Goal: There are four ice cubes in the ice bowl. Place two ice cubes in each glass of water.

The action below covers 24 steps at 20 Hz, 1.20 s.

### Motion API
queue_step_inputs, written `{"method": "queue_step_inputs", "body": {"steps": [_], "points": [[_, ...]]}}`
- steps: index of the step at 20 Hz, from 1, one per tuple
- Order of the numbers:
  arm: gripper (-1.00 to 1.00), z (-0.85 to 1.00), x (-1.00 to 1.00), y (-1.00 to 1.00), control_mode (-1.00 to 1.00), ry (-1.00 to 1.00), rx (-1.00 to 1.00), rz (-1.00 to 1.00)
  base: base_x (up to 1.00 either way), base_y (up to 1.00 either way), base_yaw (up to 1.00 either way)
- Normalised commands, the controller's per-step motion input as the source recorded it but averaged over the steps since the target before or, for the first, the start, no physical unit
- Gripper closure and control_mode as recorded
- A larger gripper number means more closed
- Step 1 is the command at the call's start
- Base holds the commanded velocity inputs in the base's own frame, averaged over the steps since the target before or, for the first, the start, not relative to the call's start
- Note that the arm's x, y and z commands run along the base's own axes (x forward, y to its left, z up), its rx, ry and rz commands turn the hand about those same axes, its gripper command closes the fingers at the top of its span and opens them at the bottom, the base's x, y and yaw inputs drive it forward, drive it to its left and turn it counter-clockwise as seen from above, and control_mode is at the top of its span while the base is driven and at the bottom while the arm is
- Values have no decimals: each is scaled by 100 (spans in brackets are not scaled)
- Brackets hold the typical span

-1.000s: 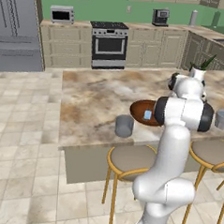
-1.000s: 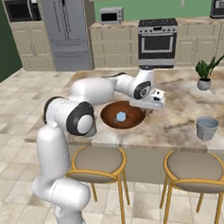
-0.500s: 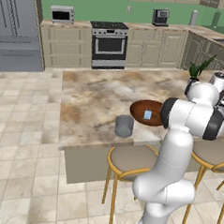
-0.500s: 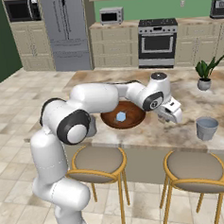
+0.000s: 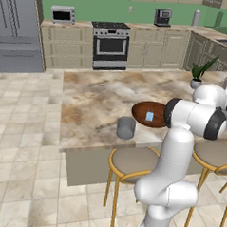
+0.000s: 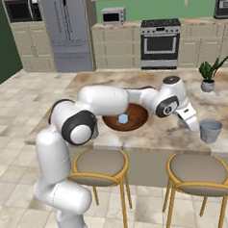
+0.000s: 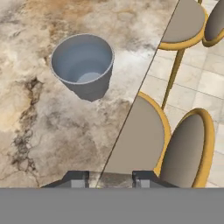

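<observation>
Marbled kitchen counter (image 6: pixel 151 132) across mid-frame, reddish-brown ice bowl (image 6: pixel 136 121) at centre holding one visible ice cube (image 6: pixel 123 119), grey-blue glass of water (image 6: pixel 210 130) at right, second glass (image 5: pixel 126 128) centre-left, gripper (image 6: pixel 194 124) beside right glass, whether clamped on anything unclear.

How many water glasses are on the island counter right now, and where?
2. One glass stands left of the ice bowl near the counter's front edge. The other glass stands right of the bowl, beside the gripper, near the same edge. None seem hidden.
</observation>
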Motion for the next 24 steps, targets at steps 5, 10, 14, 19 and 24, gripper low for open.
{"method": "queue_step_inputs", "body": {"steps": [5,10,14,19,24], "points": [[100,66,0,-18,-100,2,0,-10,0,0,0],[100,-1,5,-18,-100,1,0,0,0,0,0],[100,-54,13,-23,-100,5,0,0,0,0,0],[100,-24,33,-22,-100,1,2,0,0,0,0],[100,1,48,-41,-100,5,4,0,0,0,0]]}}
